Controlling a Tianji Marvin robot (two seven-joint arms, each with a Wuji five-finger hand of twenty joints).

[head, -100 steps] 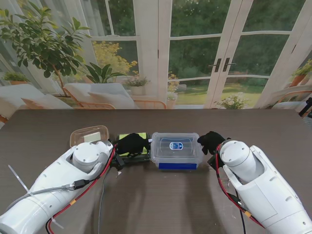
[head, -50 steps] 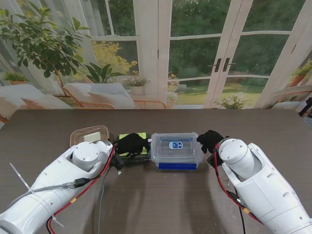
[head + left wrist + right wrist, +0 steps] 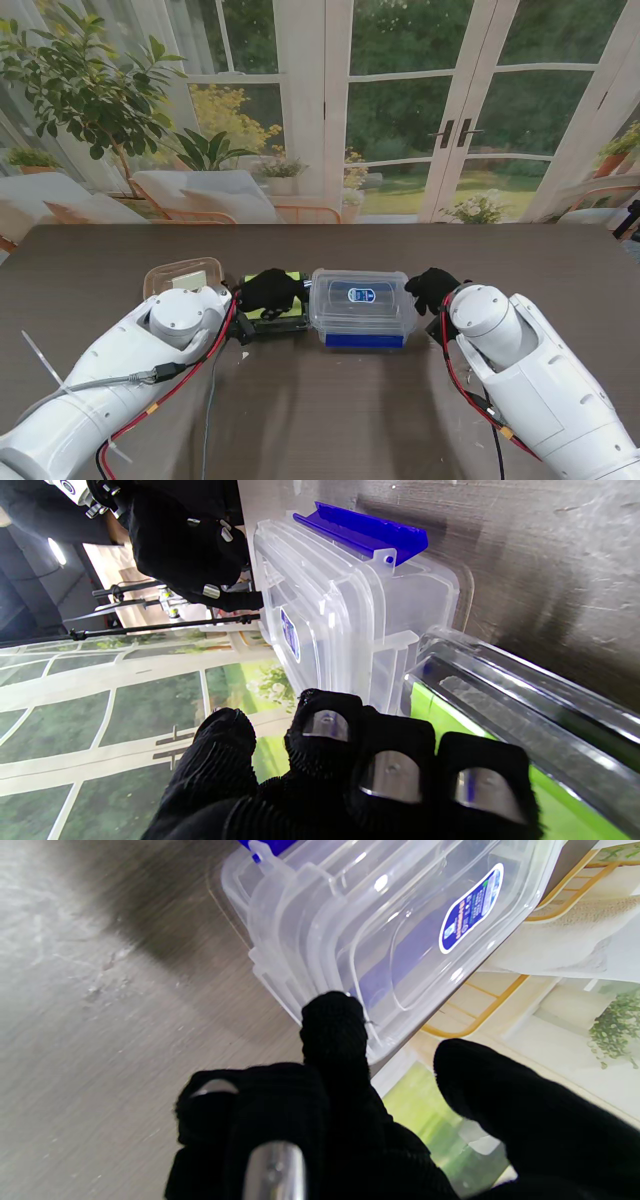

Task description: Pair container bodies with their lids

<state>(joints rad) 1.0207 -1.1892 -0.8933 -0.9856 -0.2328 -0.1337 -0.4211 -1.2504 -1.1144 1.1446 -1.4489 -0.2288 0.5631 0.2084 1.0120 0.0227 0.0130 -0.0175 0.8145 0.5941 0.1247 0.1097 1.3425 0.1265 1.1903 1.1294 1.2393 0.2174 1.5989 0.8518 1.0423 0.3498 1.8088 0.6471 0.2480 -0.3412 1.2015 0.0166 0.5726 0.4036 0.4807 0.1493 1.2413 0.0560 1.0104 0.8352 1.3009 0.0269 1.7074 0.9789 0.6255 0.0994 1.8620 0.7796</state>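
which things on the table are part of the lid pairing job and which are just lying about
Part of the job:
- clear box with blue clip, lid on
- green-bottomed container
- small clear tub
- left hand
- right hand

Lying about:
- potted plants beyond the table

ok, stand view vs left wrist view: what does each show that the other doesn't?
Stand only: the small clear tub left of everything, plus both arms and the right hand by the box's right end.

Left wrist only: the blue latch seen close, and the side wall of the green-lidded container pressed against the box.

Both: the clear lidded box with its blue label, and the left hand over the green-lidded container. Whether the left hand grips anything isn't clear.
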